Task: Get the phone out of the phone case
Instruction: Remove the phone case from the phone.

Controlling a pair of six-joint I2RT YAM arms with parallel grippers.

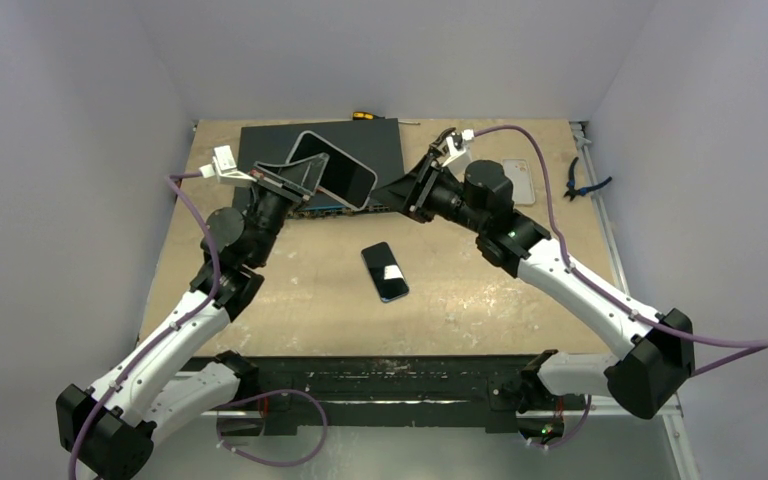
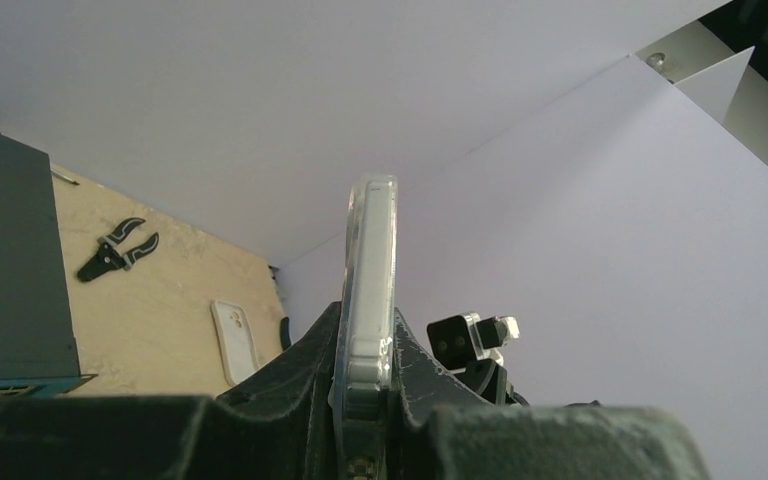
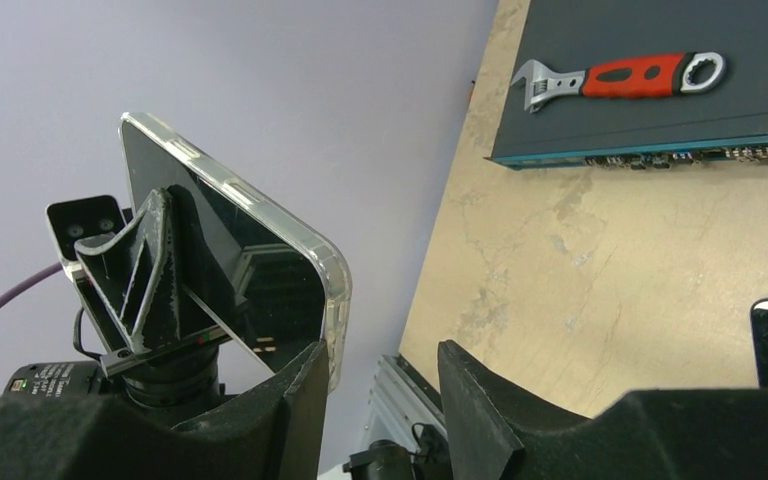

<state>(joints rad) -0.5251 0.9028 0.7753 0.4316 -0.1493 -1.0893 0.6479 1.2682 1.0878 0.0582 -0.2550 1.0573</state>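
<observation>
A phone case of clear plastic with a dark phone in it is held up above the back of the table. My left gripper is shut on its left side. In the left wrist view the case stands edge-on between the black fingers. My right gripper is open at the case's right side. In the right wrist view the case's rounded clear corner touches the inner edge of the left fingertip, and the rest of the gap of the right gripper holds nothing.
A second dark phone lies flat mid-table. A dark box sits at the back with a red-handled wrench on it. A white case and pliers lie at the back right. White walls enclose the table.
</observation>
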